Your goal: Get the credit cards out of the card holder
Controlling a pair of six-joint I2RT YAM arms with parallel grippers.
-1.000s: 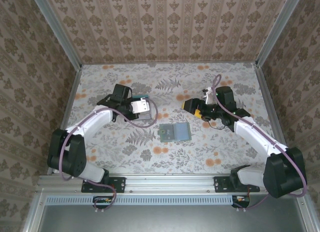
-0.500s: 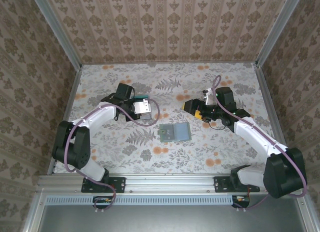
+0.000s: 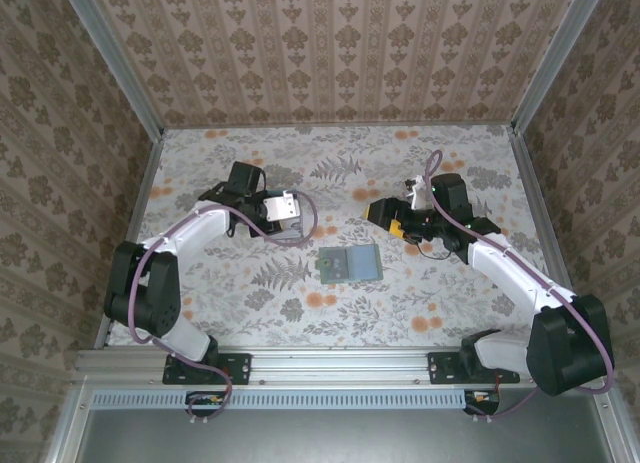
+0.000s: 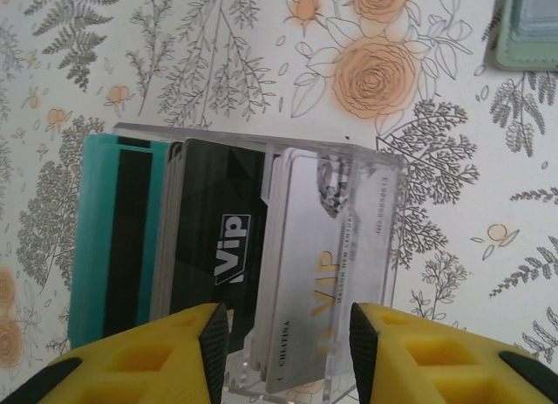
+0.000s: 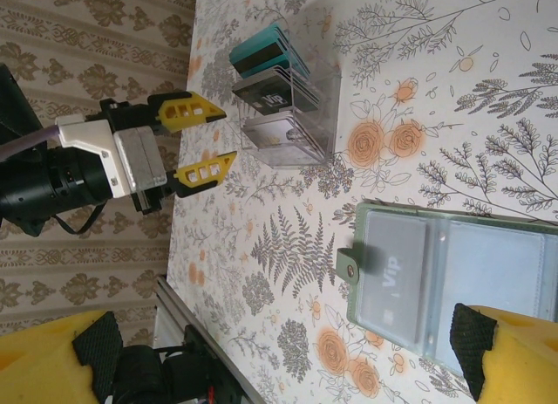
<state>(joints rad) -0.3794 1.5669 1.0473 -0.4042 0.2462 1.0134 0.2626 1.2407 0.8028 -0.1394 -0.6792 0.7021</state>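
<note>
Card holder point(image 3: 350, 263): one, open flat near the middle of the table point(image 3: 450, 313). The right wrist view adds one pocketed card point(image 5: 392, 277), marked "Vip", under the panel by the snap tab. Clear stand point(image 4: 370, 173): one, left of the holder. The left wrist view resolves three stacks of credit cards point(image 4: 218, 247) in it: teal with a dark band, black, pale grey. Left gripper point(image 4: 288, 330): fingers apart at the stand's end, gripping nothing. Right gripper point(image 3: 380, 212): fingers apart, empty, just beyond the holder's far side.
</note>
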